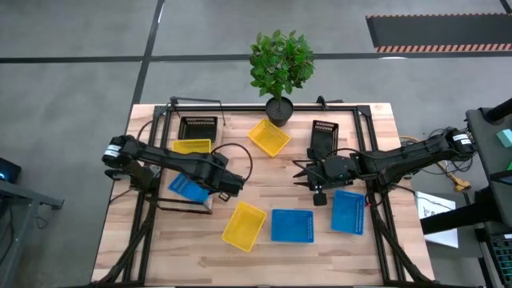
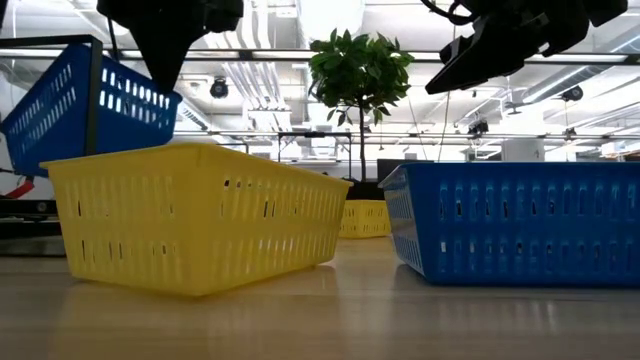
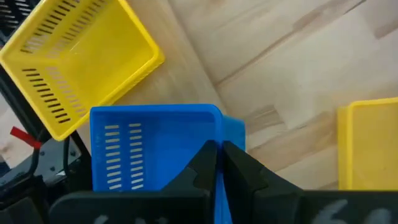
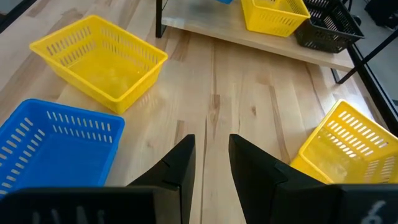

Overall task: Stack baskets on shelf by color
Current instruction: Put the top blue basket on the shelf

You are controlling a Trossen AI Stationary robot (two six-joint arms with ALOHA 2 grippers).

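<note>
Blue basket (image 3: 155, 146) | clamped in left hand (image 3: 217, 163) | over shelf (image 4: 249, 38)

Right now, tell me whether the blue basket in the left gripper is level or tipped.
Tipped. The blue basket hangs slanted above the table, one wall pinched in the left gripper, whose jaws are shut on it.

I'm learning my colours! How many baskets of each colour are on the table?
Yellow baskets: 3
Blue baskets: 3
Black baskets: 2 that show
Total: 8
</note>
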